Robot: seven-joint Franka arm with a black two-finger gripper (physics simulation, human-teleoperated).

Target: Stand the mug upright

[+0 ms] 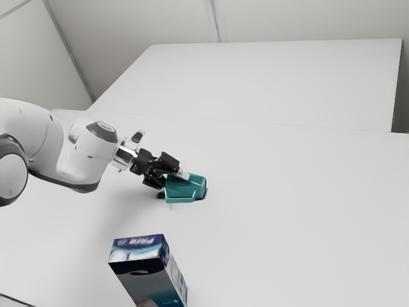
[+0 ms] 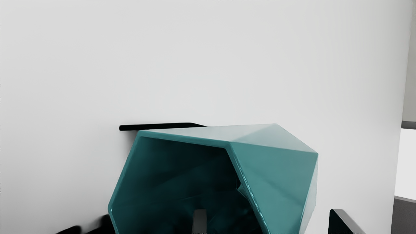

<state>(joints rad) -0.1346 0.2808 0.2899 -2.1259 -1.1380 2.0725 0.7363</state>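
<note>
- Mug [image 1: 183,188], teal and faceted, lies on its side on the white table [image 1: 287,211]; from the exterior view you get its outer flank, with its closed end toward that view's right.
- Look through the wrist view and you see into the mug's mouth: a dark, hollow inside behind an angular rim [image 2: 125,169], with a paler facet of the outer wall beside it.
- The exterior view also gives you a printed carton [image 1: 144,281], mostly blue, white and grey, nearer that camera than the mug and well apart from both mug and gripper [image 1: 171,180].
- You can follow the arm [image 1: 89,157] there too, reaching in from the exterior view's left, the gripper slanting down to the mug's mouth end.
- As for where the mug lies: it's right at your gripper, mouth turned toward the hand, closed end pointing away from it.
- One finger [image 2: 200,222] sits across the mouth; the other finger [image 2: 336,224] is outside, past the mug's side wall, and you can see a strip of table between that finger and the wall.
- So your gripper is spread wide, with nothing gripped; whether the finger at the mouth touches the mug, you can't tell.
</note>
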